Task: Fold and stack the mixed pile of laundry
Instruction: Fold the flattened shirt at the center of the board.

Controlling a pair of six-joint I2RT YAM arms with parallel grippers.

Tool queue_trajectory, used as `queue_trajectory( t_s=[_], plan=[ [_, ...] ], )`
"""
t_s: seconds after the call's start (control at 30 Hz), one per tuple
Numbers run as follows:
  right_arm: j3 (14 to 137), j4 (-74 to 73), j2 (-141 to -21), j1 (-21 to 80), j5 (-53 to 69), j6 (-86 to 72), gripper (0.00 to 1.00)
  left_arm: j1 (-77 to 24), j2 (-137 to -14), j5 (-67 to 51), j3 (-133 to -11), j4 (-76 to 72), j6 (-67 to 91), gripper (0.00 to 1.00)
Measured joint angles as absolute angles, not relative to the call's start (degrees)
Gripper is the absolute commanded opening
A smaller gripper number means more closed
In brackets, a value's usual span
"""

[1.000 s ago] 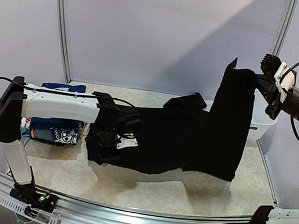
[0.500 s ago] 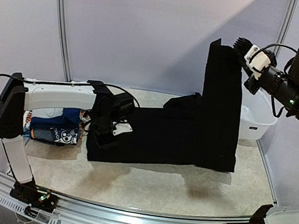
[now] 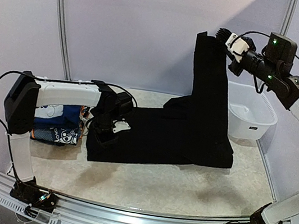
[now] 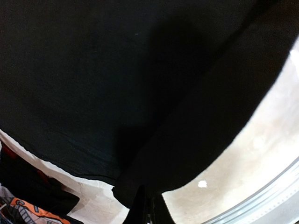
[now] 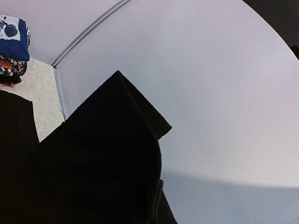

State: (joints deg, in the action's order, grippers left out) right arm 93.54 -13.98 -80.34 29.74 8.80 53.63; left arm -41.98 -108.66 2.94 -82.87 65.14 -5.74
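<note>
Black garment (image 3: 162, 139): lay across the middle of the surface (image 3: 182, 191), right end hoisted above the far right corner.
Right fingers (image 3: 223, 34): clenched on the raised edge.
Left fingers (image 4: 140, 211): clenched on the left hem.
Handling: likely soft, limp, light; hems and corners would grip best.

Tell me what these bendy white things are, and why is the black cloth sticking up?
They are two robot arms with pinchers instead of hands. The big picture looks down from above; the other two come from small cameras on each wrist. The left gripper pinches one end of the large black garment down on the table. The right gripper holds the other end high in the air. Nearby sit a folded stack of clothes and a white tub.
</note>
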Motion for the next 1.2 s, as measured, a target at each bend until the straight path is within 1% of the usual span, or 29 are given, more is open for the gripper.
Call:
queue_trajectory(
  t_s=[0.2, 0.37, 0.5, 0.67, 0.9, 1.03, 1.1, 1.13, 1.2],
  plan=[
    [100.9, -12.5, -87.6, 27.4, 13.1, 54.4, 0.00, -40.0, -110.2, 2.1, -83.6, 65.0, -5.3, 0.00],
    [104.0, -12.2, -92.5, 26.6, 15.5, 55.2, 0.00, -38.8, -111.4, 1.8, -84.2, 65.0, -4.8, 0.00],
    [105.4, -12.3, -95.8, 26.0, 16.6, 55.9, 0.00, -37.9, -112.2, 1.8, -84.6, 64.9, -4.2, 0.05],
    [106.4, -12.5, -98.8, 25.4, 17.1, 57.4, 0.00, -36.8, -113.2, 2.2, -85.6, 64.6, -3.8, 0.02],
    [112.2, -13.7, -102.8, 24.7, 17.4, 60.4, 0.00, -35.9, -115.6, 8.4, -90.2, 64.9, -4.9, 0.00],
    [114.4, -14.1, -104.2, 24.6, 17.4, 62.6, 0.00, -35.0, -116.8, 12.5, -91.0, 65.1, -6.0, 0.01],
    [116.1, -14.7, -105.3, 24.6, 16.9, 64.4, 0.00, -34.3, -117.4, 13.9, -91.0, 65.3, -6.7, 0.05],
    [117.1, -15.0, -105.9, 24.6, 16.6, 65.4, 0.00, -34.2, -117.7, 14.6, -91.0, 65.3, -7.0, 0.09],
    [118.0, -15.0, -106.8, 24.6, 16.2, 67.1, 0.00, -33.9, -118.2, 16.0, -91.0, 65.3, -7.4, 0.25]
  ],
)
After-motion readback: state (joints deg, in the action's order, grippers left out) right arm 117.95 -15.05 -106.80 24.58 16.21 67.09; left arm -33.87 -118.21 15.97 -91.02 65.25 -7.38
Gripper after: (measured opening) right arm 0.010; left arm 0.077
